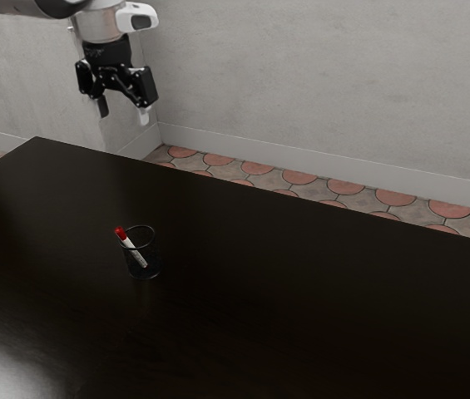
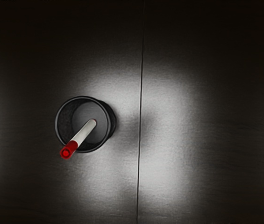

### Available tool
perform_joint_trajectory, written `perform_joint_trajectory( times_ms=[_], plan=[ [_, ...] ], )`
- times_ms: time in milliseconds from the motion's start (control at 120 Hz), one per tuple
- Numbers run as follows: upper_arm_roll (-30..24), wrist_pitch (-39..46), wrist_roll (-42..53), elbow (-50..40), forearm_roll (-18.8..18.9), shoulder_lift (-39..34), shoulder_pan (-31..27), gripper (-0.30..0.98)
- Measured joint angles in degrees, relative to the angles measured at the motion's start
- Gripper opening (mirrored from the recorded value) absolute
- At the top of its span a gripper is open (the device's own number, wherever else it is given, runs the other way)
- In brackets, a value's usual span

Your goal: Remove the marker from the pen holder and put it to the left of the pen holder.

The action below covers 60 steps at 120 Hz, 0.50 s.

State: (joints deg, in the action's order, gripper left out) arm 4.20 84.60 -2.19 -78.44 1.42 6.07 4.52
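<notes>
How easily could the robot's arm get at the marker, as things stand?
Probably yes: the hand is open, and the marker leans with its red end out past the rim of the pen holder, uncovered.

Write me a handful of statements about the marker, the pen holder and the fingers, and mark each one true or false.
1. The marker leans inside the pen holder. True.
2. The pen holder lies on its side. False: it stands upright on the table.
3. The fingers are spread apart. True.
4. The marker's red end is down inside the pen holder. False: that end sticks up and out.
5. The fingers are touching the marker. False: they are up in the air, well away from it.
</notes>
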Motion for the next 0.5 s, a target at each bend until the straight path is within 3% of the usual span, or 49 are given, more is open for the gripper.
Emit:
perform_joint_trajectory(
  times_ms=[167, 383, 500],
  plan=[
    [-0.1, -0.4, -0.1, 0.4, -0.6, 0.6, 0.2, 0.69],
    [0.1, 1.7, -0.3, 0.0, -1.3, 9.4, 0.0, 0.69],
    [0.3, 4.3, -0.3, -5.2, -1.8, 12.2, 0.0, 0.69]
  ],
)
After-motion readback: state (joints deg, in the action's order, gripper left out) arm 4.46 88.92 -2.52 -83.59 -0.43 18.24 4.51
